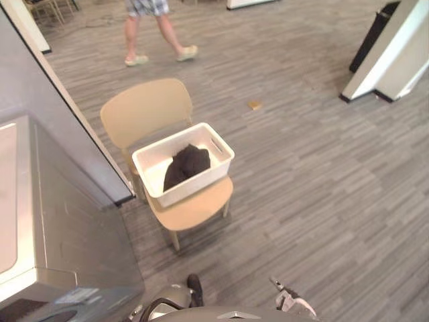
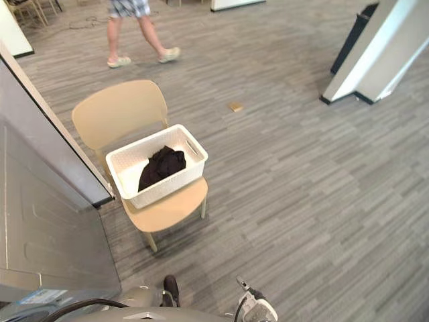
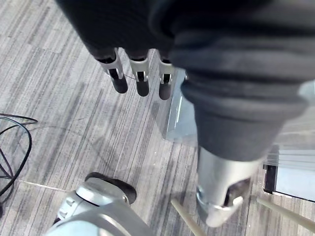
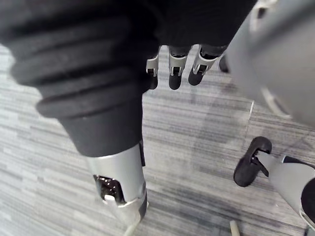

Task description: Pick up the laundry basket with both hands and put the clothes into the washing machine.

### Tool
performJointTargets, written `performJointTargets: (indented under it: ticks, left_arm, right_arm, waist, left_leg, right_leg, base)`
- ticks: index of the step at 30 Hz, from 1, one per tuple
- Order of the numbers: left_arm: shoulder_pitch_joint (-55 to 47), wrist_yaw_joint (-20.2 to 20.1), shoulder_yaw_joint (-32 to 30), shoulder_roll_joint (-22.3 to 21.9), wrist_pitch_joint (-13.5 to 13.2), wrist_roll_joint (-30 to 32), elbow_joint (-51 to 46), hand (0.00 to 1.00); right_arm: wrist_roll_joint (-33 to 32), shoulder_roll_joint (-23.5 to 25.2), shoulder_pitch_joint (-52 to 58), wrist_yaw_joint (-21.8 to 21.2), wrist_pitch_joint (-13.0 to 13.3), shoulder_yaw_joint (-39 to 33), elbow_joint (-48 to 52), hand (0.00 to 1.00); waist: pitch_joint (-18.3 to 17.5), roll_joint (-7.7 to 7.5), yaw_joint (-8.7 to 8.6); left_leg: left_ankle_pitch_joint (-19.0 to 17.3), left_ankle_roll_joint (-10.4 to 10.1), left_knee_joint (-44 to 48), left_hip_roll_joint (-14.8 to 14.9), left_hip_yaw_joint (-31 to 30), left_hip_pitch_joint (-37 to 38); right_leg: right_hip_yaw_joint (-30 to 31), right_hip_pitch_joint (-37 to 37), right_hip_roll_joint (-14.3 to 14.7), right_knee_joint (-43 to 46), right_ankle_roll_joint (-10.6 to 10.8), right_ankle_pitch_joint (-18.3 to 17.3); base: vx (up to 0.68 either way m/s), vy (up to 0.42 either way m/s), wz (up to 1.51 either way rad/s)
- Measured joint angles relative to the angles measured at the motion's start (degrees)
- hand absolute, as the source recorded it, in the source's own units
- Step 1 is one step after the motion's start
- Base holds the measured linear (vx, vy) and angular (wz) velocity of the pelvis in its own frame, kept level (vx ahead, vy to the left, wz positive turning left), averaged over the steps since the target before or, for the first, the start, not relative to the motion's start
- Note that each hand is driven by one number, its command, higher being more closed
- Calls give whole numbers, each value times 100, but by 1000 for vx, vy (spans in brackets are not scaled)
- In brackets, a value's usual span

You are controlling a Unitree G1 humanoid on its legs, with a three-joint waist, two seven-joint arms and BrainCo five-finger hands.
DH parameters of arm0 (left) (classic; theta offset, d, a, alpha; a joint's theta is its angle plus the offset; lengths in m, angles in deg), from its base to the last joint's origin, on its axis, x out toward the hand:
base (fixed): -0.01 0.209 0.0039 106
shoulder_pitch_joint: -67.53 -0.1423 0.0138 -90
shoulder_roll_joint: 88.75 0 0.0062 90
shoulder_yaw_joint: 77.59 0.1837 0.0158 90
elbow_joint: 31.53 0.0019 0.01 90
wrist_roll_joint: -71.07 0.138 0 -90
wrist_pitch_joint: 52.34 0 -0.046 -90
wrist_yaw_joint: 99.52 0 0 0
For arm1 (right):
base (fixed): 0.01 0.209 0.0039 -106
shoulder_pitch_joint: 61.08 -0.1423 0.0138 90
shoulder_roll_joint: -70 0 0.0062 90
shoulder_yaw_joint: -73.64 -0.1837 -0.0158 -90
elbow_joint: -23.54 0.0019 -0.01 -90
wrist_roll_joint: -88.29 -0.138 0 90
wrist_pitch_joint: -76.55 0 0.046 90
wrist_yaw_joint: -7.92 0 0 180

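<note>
The washing machine [image 1: 60, 228] stands at the robot's left with a sticker [image 1: 77, 295] low on its front (its print too small to read). Just beside it, a tan chair [image 1: 144, 107] carries the white laundry basket [image 1: 198, 184] on its seat, and a heap of dark clothes [image 1: 186, 164] lies inside the basket. The left hand [image 3: 141, 81] and the right hand [image 4: 174, 73] both hang over the grey floor [image 1: 322, 188], well apart from the basket, fingers loose and straight, holding nothing.
</note>
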Motion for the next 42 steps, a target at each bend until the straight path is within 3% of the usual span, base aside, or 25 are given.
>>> performJointTargets:
  ticks: [1, 3, 5, 7, 8, 9, 11, 13, 15, 16, 17, 19, 21, 23, 25, 26, 27, 29, 31, 33, 36, 38, 42]
  left_arm:
    - [55, -2, 225, 108, 11, 4, -4, 0]
    - [177, 5, 536, 207, 58, 5, -46, 0]
    - [267, 8, 786, 249, 55, 22, -126, 0]
    - [484, 19, 1084, 279, 41, 61, -189, 0]
    - [540, 18, 1151, 268, 37, 61, -243, 0]
    - [650, 12, 1231, 200, 16, 79, -363, 0]
    - [796, -2, 1236, 69, -69, 189, -446, 0]
    - [778, -23, 1221, 33, -73, 333, -459, 0]
    - [655, -56, 947, 114, -74, 466, -544, 0]
    - [618, -57, 747, 52, -60, 546, -440, 0]
    - [532, -89, 639, -63, -69, 556, -380, 0]
    - [481, -127, 349, -140, -64, 543, -218, 0]
    - [348, -114, 97, -111, -64, 463, -128, 0]
    - [194, -46, 64, -105, -47, 316, -135, 0]
    - [89, 91, 195, -57, -16, 209, -155, 0]
    - [95, 123, 262, -42, -14, 208, -158, 0]
    - [95, 199, 456, -12, -14, 212, -165, 0]
    - [83, 273, 594, 15, -9, 226, -165, 0]
    - [58, 375, 695, 53, 7, 243, -165, 0]
    - [73, 412, 770, 138, 12, 353, -170, 0]
    - [114, 441, 931, 197, 54, 570, -192, 0]
    - [111, 420, 1187, 231, 33, 679, -349, 0]
    - [125, 314, 1500, 289, -44, 687, -401, 0]
  right_arm:
    - [4, -48, 8, -32, 16, 83, 10, 0]
    - [2, -129, 99, -27, -5, 215, -1, 0]
    - [-2, -197, 174, -26, -20, 310, -5, 0]
    - [-5, -182, 392, -19, -41, 261, -20, 0]
    - [-26, -160, 439, -19, -41, 199, -16, 0]
    - [-66, -139, 530, -13, -44, 62, -3, 0]
    - [-109, -11, 603, -4, -56, -162, -6, 0]
    - [-104, 57, 644, -5, -86, -314, -12, 0]
    - [-104, 238, 719, -16, -141, -435, -14, 0]
    - [-103, 239, 714, -23, -162, -582, -13, 0]
    - [-102, 118, 693, -26, -160, -699, -10, 0]
    - [-82, -72, 609, -22, -175, -611, 24, 0]
    - [159, -147, 546, -1, -205, 70, 575, 0]
    - [667, -165, 581, 32, -174, 811, 1832, 0]
    - [951, -246, 432, 184, -120, 1007, 3456, 0]
    - [1023, -303, 404, 268, -84, 1010, 3774, 0]
    - [1348, -478, 304, 463, -39, 1008, 4350, 0]
    - [1687, -652, 150, 663, -37, 1021, 4771, 0]
    - [1931, -664, 58, 937, 1, 1058, 5515, 0]
    - [2224, -661, 48, 1046, 62, 1397, 5924, 0]
    - [3024, -982, -62, 1074, 219, 2193, 6107, 0]
    - [3568, -1513, -378, 840, 337, 3091, 5994, 0]
    - [3978, -2222, -1244, 340, 606, 4571, 5192, 0]
  waist:
    - [48, -68, -95]
    - [107, -131, -207]
    - [132, -124, -265]
    - [199, -92, -349]
    - [211, -73, -373]
    - [214, -48, -375]
    - [224, -37, -371]
    - [197, -82, -351]
    - [51, -384, -347]
    - [47, -232, -373]
    - [-39, -41, -368]
    - [-102, 191, -380]
    - [-94, 205, -383]
    - [-71, 194, -373]
    - [115, 107, -360]
    - [125, 105, -365]
    - [148, 126, -387]
    - [145, 135, -407]
    - [123, 197, -410]
    - [175, 74, -384]
    - [182, 67, -352]
    - [196, 112, -305]
    - [211, 141, -183]
  left_leg:
    - [-2, -1, -96, -125, -230, 199]
    - [-9, -22, -180, -231, -536, 472]
    - [-11, -36, -279, -252, -781, 674]
    - [-64, -154, -216, -242, -1333, 790]
    - [-81, -181, -203, -231, -1502, 819]
    - [-142, -267, -126, -185, -1838, 818]
    - [-323, -402, 49, -7, -2362, 760]
    - [-472, -615, 176, 205, -2693, 671]
    - [-602, -852, 199, 278, -2854, 582]
    - [-641, -1003, 237, 603, -2927, 626]
    - [-539, -1139, 111, 903, -2929, 649]
    - [-338, -1388, 13, 1173, -2924, 728]
    - [-172, -1417, 366, 1304, -2926, 568]
    - [-126, -1349, 1427, 1405, -2732, -56]
    - [268, -1136, 2107, 1616, -1906, -495]
    - [302, -1065, 2145, 1688, -1630, -524]
    - [197, -1039, 2033, 1776, -1075, -550]
    - [274, -1075, 1363, 1693, -785, -414]
    - [302, -1239, 117, 1574, -719, 80]
    - [491, -1227, -211, 1476, -685, 114]
    - [632, -1142, -404, 1369, -644, 54]
    - [768, -1074, -643, 1267, -618, 87]
    - [942, -1035, -942, 1185, -555, 203]
  right_leg:
    - [240, -559, 0, 1506, -87, 70]
    - [345, -1047, 125, 2550, -137, -234]
    - [307, -1404, 154, 2707, -295, -566]
    - [312, -1716, 12, 1893, -158, -1009]
    - [319, -1717, -54, 1499, -167, -1061]
    - [484, -1671, -91, 524, -189, -1049]
    - [1141, -1440, 117, -1306, -150, -758]
    - [1260, -1292, 238, -2191, -81, -326]
    - [1088, -1172, 205, -2553, 78, 130]
    - [725, -1061, 350, -2348, 126, 278]
    - [480, -1077, 552, -2114, 9, -8]
    - [191, -973, 739, -1845, -146, -324]
    - [-69, -764, 870, -1863, -309, -482]
    - [-285, -672, 995, -1918, -431, -562]
    - [-559, -440, 993, -2004, -526, -620]
    - [-663, -375, 992, -2057, -529, -620]
    - [-877, -281, 984, -2147, -554, -633]
    - [-985, -312, 1001, -2164, -556, -630]
    - [-983, -405, 1104, -2222, -542, -597]
    - [-942, -485, 1116, -2377, -524, -437]
    - [-926, -512, 1154, -2738, -484, -154]
    - [-904, -521, 1126, -2910, -464, -1]
    - [-805, -552, 1109, -2993, -458, 104]
  base:
    - [246, 64, 87]
    - [216, -3, 80]
    - [211, -39, 79]
    - [153, -100, 120]
    - [162, -165, 139]
    - [224, -277, 136]
    - [199, -315, 130]
    - [163, -404, 100]
    - [251, -676, 97]
    - [278, -665, 91]
    - [253, -503, 80]
    - [272, -390, 69]
    - [207, -334, 63]
    - [84, -274, 34]
    - [30, -265, 49]
    - [0, -208, 84]
    - [-13, -111, 67]
    - [-7, -28, 44]
    - [3, 62, 14]
    - [-17, 74, -7]
    - [-16, 96, -4]
    - [-27, 111, 2]
    - [-35, 65, -5]
